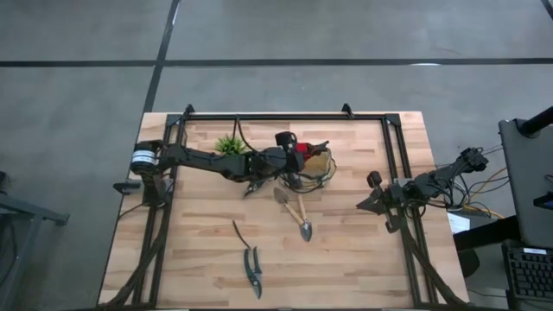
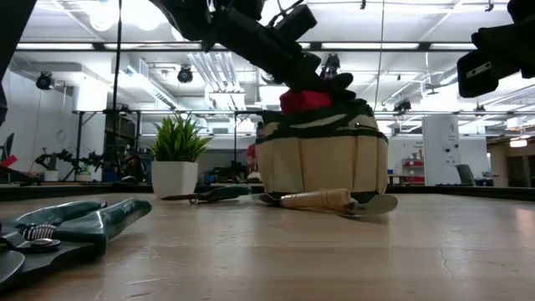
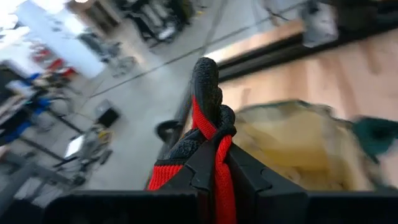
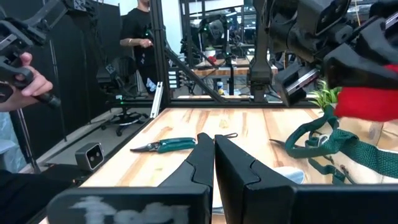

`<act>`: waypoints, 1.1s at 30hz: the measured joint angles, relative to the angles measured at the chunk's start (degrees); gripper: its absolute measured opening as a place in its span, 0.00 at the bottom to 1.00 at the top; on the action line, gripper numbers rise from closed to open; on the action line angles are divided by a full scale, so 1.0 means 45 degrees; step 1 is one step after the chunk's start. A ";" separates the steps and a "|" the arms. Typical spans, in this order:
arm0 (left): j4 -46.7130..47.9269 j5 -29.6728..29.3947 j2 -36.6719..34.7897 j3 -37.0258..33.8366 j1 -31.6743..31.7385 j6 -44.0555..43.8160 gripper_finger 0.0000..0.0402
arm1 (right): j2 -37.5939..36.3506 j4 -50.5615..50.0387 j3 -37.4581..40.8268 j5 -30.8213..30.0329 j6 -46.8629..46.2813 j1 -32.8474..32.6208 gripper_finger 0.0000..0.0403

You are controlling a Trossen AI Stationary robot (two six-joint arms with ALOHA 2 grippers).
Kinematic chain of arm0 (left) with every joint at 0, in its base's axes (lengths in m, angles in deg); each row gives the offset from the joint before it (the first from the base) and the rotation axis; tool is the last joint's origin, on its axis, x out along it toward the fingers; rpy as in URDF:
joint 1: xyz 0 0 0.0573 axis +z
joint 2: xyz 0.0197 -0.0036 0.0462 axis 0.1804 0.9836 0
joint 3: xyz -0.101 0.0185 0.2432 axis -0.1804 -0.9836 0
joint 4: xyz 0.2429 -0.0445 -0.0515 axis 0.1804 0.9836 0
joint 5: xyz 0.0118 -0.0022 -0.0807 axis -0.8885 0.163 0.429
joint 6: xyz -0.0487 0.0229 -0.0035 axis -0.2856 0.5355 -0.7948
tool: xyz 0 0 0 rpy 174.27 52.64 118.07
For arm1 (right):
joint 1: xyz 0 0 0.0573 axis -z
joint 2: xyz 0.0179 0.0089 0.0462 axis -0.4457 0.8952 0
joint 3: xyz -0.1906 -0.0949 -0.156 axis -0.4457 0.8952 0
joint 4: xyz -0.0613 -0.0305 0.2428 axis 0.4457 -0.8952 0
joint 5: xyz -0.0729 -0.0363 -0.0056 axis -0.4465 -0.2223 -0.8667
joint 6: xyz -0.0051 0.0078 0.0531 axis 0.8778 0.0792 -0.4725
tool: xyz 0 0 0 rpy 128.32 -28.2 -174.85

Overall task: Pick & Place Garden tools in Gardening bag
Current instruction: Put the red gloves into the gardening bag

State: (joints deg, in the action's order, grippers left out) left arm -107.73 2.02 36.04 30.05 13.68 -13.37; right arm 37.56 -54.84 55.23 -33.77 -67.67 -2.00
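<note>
Red and black fabric is what my left gripper (image 1: 304, 154) holds: from above I see it over the gardening bag (image 1: 321, 164), near the plant (image 1: 229, 144), because I bring the red-headed piece (image 1: 300, 148) above the opening to drop it inside. Two trowels (image 1: 303, 220) and two pruning shears (image 1: 252, 270) lie on the table (image 1: 346, 259), waiting for me. At table height, the red piece sits at the bag's rim (image 2: 322, 125), and the fork or trowel handle (image 2: 318, 199) lies just before the bag. My left wrist camera shows the fingers (image 3: 205, 165) clamped narrow on this piece, the bag mouth beyond. My right wrist camera shows the right gripper (image 4: 213, 155) closed on nothing, parked at the table's right side.
</note>
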 joint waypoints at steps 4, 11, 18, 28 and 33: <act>-0.0456 -0.0654 0.0000 0.0000 0.0043 -0.0010 0.07 | -0.0003 0.0000 0.0000 0.0000 0.0000 0.0004 0.02; -0.0354 -0.0274 0.0000 -0.0119 0.0102 -0.0696 0.07 | -0.0003 0.0000 0.0000 0.0001 0.0000 0.0003 0.02; -0.0249 0.0738 0.0000 -0.0136 0.0102 -0.1224 0.07 | -0.0003 0.0000 0.0000 0.0003 0.0000 0.0001 0.02; -0.0176 0.0730 0.0000 -0.0136 0.0138 -0.1231 0.08 | -0.0003 0.0000 0.0000 0.0002 0.0000 0.0001 0.02; -0.0009 0.0717 0.0005 -0.0141 0.0199 -0.1332 0.08 | -0.0003 0.0000 0.0000 -0.0001 0.0000 0.0002 0.02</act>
State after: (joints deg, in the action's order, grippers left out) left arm -107.77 5.24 36.06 29.41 14.58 -19.37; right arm 37.55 -54.84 55.23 -33.78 -67.67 -1.99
